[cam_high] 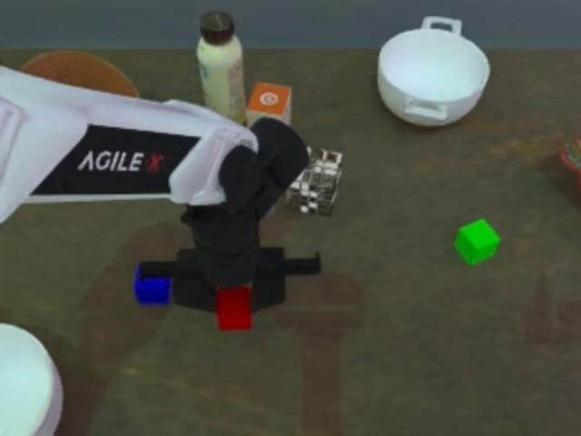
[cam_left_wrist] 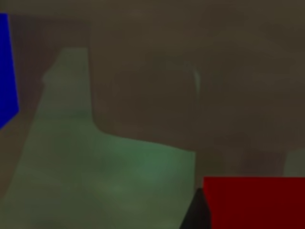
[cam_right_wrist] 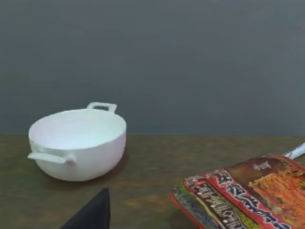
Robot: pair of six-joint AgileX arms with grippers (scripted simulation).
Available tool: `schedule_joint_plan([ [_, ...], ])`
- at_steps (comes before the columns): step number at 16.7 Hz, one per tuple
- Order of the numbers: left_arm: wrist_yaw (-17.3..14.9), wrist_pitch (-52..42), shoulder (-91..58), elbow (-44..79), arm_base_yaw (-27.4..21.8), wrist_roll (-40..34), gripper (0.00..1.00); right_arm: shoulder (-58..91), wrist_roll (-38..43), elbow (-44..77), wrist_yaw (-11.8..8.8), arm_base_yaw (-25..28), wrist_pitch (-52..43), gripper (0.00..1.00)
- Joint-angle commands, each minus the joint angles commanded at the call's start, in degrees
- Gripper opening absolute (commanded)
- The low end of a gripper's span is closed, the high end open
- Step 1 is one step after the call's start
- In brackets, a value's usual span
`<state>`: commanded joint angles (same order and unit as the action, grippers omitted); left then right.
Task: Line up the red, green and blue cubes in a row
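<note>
The left gripper (cam_high: 232, 292) hung low over the table's (cam_high: 399, 363) left-centre, directly above the red cube (cam_high: 234, 308); whether its fingers were parted or clamped on that cube could not be told. The blue cube (cam_high: 152, 287) sat just beside the gripper on its left. The green cube (cam_high: 477, 241) lay well apart on the right. A white two-handled pot (cam_high: 432, 71) stood at the back right, nothing visible inside. Beside it in the right wrist view lay a red noodle packet (cam_right_wrist: 243, 193). The right arm was out of sight from above.
</note>
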<state>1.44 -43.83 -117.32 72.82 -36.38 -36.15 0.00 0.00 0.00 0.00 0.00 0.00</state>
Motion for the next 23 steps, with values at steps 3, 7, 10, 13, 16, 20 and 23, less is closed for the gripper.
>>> schedule_joint_plan([
  [3,0.0,0.0,0.0,0.0,0.0,0.0,0.00,0.0,0.0,0.0,0.0,0.0,0.0,1.00],
  [7,0.0,0.0,0.0,0.0,0.0,0.0,0.30,0.0,0.0,0.0,0.0,0.0,0.0,1.00],
  [10,0.0,0.0,0.0,0.0,0.0,0.0,0.53,0.0,0.0,0.0,0.0,0.0,0.0,1.00],
  [13,0.0,0.0,0.0,0.0,0.0,0.0,0.75,0.0,0.0,0.0,0.0,0.0,0.0,1.00],
  [16,0.0,0.0,0.0,0.0,0.0,0.0,0.98,0.0,0.0,0.0,0.0,0.0,0.0,1.00],
  [20,0.0,0.0,0.0,0.0,0.0,0.0,1.00,0.0,0.0,0.0,0.0,0.0,0.0,1.00],
  [23,0.0,0.0,0.0,0.0,0.0,0.0,1.00,0.0,0.0,0.0,0.0,0.0,0.0,1.00],
])
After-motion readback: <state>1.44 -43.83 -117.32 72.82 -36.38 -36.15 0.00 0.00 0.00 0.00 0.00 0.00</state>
